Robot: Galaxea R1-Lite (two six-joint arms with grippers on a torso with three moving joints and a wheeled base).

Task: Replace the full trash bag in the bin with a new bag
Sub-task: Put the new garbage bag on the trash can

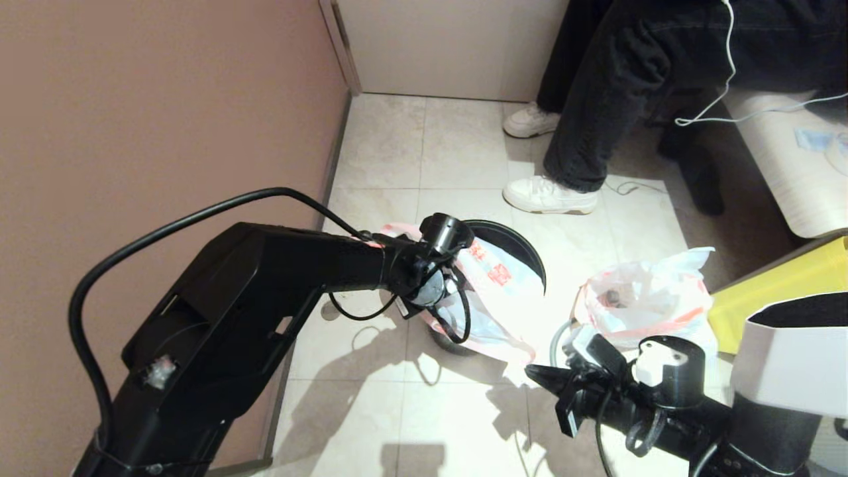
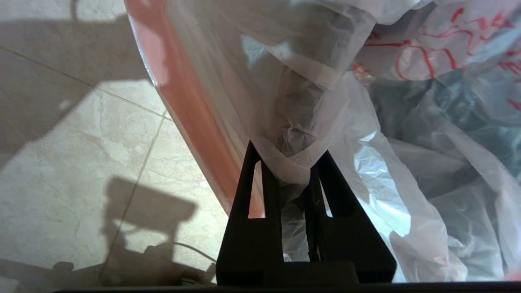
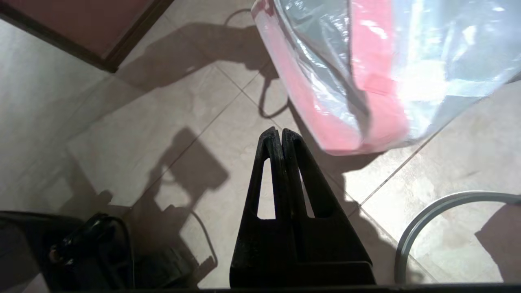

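- Closest in, found the left tool [image 2: 291, 162] nipped tight on a gathered fold of the new bag [image 2: 407, 183], a smooth translucent white thin plastic bag with a pink-red rim band and red print.
- Saw that bag draped over the near side of the small round glossy black plastic bin [image 1: 525, 246], with the far part of the bin's mouth uncovered.
- Judged the step in hand as spreading the bag's mouth over the bin's rim; would have done best to draw the film outward and down gently, since thin plastic pinched in one bunch could tear or slip.
- Noted the right tool [image 3: 281, 134] fully closed on nothing, hanging above the pale tiled floor [image 3: 163, 122], near the separate grey hoop [image 3: 423, 211] lying there.
- Reckoned that hoop would be needed afterwards to pin the bag's band onto the rim.
- Placed the lumpy full trash bag [image 1: 636, 298] on the floor to the bin's right, apart from it.
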